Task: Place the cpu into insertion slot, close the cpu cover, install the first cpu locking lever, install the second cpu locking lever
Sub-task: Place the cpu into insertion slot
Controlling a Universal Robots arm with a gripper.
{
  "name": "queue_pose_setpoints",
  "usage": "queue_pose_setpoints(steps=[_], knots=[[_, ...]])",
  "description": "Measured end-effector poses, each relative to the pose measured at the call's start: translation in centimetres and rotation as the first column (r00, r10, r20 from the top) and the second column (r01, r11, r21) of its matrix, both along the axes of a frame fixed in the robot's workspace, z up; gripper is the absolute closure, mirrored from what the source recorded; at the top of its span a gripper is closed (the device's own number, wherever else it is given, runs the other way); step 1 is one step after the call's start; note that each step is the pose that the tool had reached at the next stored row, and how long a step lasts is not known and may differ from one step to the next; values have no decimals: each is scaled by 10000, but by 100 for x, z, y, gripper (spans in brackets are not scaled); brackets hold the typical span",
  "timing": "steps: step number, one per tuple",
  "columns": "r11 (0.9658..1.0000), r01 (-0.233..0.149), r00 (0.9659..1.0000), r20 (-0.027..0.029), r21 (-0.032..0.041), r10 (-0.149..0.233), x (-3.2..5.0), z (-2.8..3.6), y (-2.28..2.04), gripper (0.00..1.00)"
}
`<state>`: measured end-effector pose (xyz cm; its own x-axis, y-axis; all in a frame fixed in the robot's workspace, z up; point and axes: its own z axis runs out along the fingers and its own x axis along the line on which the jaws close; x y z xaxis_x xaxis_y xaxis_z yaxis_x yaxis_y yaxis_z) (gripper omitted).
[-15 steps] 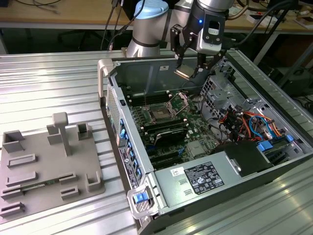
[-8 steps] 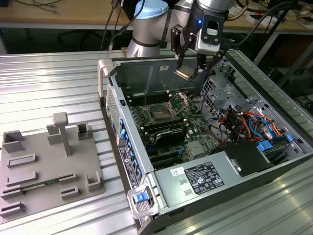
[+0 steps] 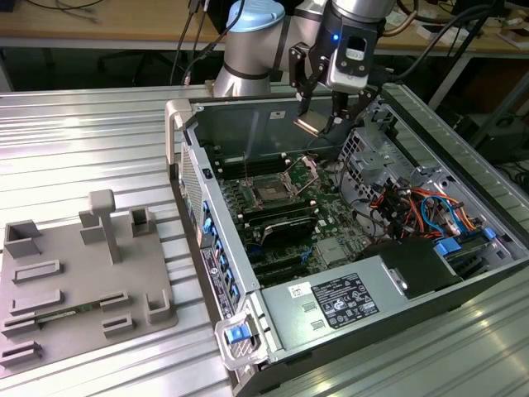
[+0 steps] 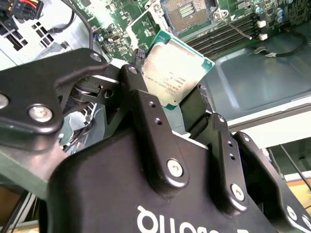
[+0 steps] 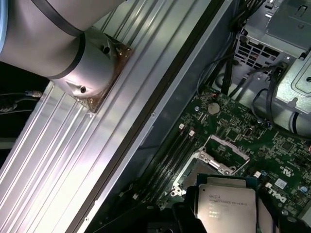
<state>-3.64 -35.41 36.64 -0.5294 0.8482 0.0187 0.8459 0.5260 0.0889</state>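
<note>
My gripper (image 3: 319, 121) hangs above the back of the open computer case, shut on the cpu (image 3: 311, 125), a thin square chip with a silver top. In both wrist views the cpu (image 4: 172, 73) (image 5: 226, 206) sits pinched by its edges between the black fingers (image 4: 146, 111). Below it on the green board lies the insertion slot (image 3: 271, 193) (image 4: 187, 10), uncovered and bare inside. The cpu cover (image 3: 302, 173) (image 5: 224, 153) stands swung up on its hinge beside the slot. A thin wire lever (image 4: 234, 27) sticks up next to the socket.
Long black memory slots (image 3: 281, 225) run beside the socket. A grey power supply box (image 3: 347, 302) fills the case's near end. A drive cage with orange and blue cables (image 3: 417, 207) is at the exterior view's right. A grey fixture plate (image 3: 83, 281) lies on the table at the left.
</note>
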Motion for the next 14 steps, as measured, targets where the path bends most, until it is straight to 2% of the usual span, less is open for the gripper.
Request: queue_pose_setpoints(steps=[5, 14], knots=[[9989, 465, 9989, 0, 0, -465, 0, 0, 0, 45], [9980, 630, 9980, 0, -1, -630, -1, 0, 0, 45]])
